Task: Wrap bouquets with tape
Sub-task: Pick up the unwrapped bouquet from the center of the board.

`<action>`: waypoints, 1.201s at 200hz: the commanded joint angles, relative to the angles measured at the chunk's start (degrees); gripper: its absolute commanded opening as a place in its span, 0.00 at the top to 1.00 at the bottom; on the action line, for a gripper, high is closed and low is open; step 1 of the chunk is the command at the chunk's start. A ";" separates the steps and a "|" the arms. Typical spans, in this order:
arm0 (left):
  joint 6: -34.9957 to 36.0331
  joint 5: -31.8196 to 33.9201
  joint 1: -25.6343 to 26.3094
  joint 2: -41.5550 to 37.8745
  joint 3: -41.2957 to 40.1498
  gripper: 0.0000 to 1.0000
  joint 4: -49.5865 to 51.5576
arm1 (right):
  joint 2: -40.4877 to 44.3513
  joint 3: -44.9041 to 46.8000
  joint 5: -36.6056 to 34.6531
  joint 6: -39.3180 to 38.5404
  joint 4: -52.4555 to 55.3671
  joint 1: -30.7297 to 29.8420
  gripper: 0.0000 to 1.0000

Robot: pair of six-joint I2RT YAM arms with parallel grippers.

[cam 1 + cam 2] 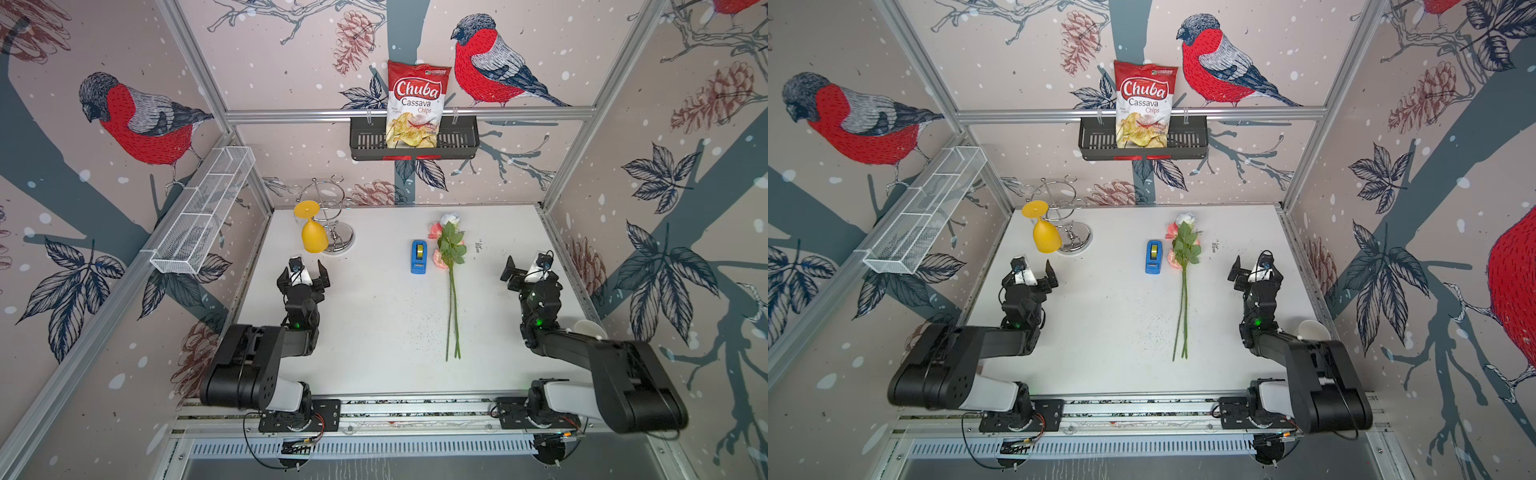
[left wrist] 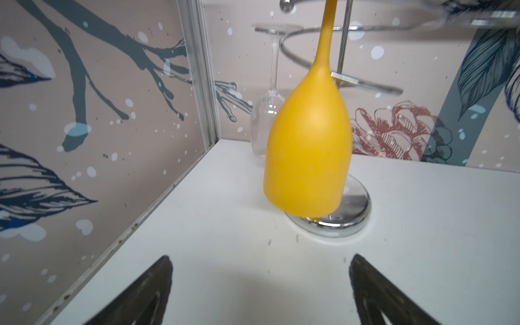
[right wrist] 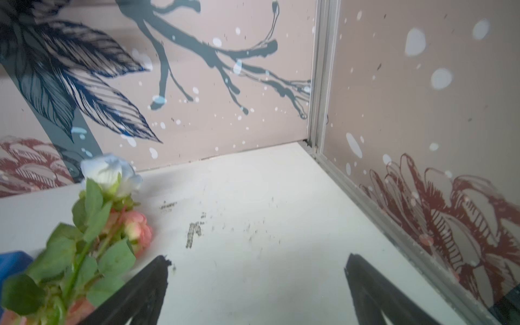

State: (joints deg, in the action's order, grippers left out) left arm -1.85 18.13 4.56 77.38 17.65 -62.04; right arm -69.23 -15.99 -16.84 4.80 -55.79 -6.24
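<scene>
The bouquets are one bunch point(image 1: 451, 248) point(image 1: 1186, 248) of pink and white blooms with green leaves, lying on the white table with its long stems toward the front. The tape, a yellowish roll in a blue dispenser point(image 1: 419, 257) point(image 1: 1153, 257), stands just left of the blooms. My left gripper point(image 1: 302, 270) point(image 2: 261, 257) hovers open at the table's left, facing a yellow goblet, with nothing between its fingers. My right gripper point(image 1: 530, 268) point(image 3: 257, 257) is open and empty to the right of the flowers point(image 3: 107, 225). A corner of the dispenser point(image 3: 11, 261) shows in the right wrist view.
A yellow goblet point(image 1: 313, 237) point(image 2: 308, 146) hangs upside down on a chrome rack point(image 1: 340, 243), with a clear glass point(image 2: 267, 112) behind it. A white wire basket point(image 1: 203, 212) is on the left wall. A black basket point(image 1: 457, 141) on the back wall holds a chips bag point(image 1: 417, 104). A white cup point(image 1: 590, 328) sits by the right arm.
</scene>
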 commanded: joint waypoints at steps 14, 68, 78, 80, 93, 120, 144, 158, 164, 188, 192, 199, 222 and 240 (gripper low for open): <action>-9.88 -5.24 -0.03 -10.54 13.19 0.03 36.31 | 8.87 -6.71 1.91 15.57 27.50 4.34 0.00; -8.62 -40.71 1.09 -13.92 23.93 0.03 55.67 | 13.27 -16.82 28.89 22.46 49.11 6.97 0.00; -8.53 -43.67 3.53 -14.43 23.43 0.03 56.71 | 13.17 -18.82 29.31 22.01 52.65 4.15 0.00; -8.42 -43.83 4.21 -14.58 23.25 0.03 56.89 | 13.03 -19.32 29.01 21.79 53.75 3.43 0.00; -6.82 -42.99 9.93 -15.42 22.22 0.03 57.80 | 11.44 -22.65 25.04 20.88 59.83 -2.31 0.00; -4.21 -38.98 19.92 -15.40 22.01 0.03 59.42 | 4.76 -27.16 19.70 22.58 65.58 -14.08 0.00; -3.87 -41.82 20.39 -15.92 21.55 0.03 61.50 | -3.72 -29.79 13.48 25.88 66.22 -21.59 0.05; -4.68 -38.42 20.41 -17.80 20.29 0.03 60.38 | -9.07 -31.20 13.30 27.21 65.02 -23.46 0.12; -5.08 -37.14 20.40 -18.98 19.22 0.03 59.29 | -11.26 -31.92 12.88 27.81 64.57 -24.08 0.14; -5.53 -33.82 20.41 -25.57 14.40 0.03 52.35 | -19.38 -36.61 9.75 28.49 65.87 -26.45 0.23; -6.05 -32.91 20.40 -26.67 13.45 0.03 50.91 | -20.66 -37.51 8.98 28.51 66.33 -26.81 0.26; -7.40 -31.31 20.40 -28.52 11.54 0.03 47.84 | -22.52 -38.80 7.76 28.49 66.91 -27.25 0.29; -5.31 -30.69 20.49 -32.89 8.19 0.03 44.53 | -27.25 -42.10 3.28 29.23 69.14 -28.62 0.33; -4.57 -26.58 20.40 -34.38 7.97 0.03 45.12 | -29.52 -43.86 0.76 29.61 70.78 -29.38 0.36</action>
State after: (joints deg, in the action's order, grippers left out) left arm -8.25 -13.63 24.97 44.75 26.17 -11.42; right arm -96.40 -57.76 -9.65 32.95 11.42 -34.70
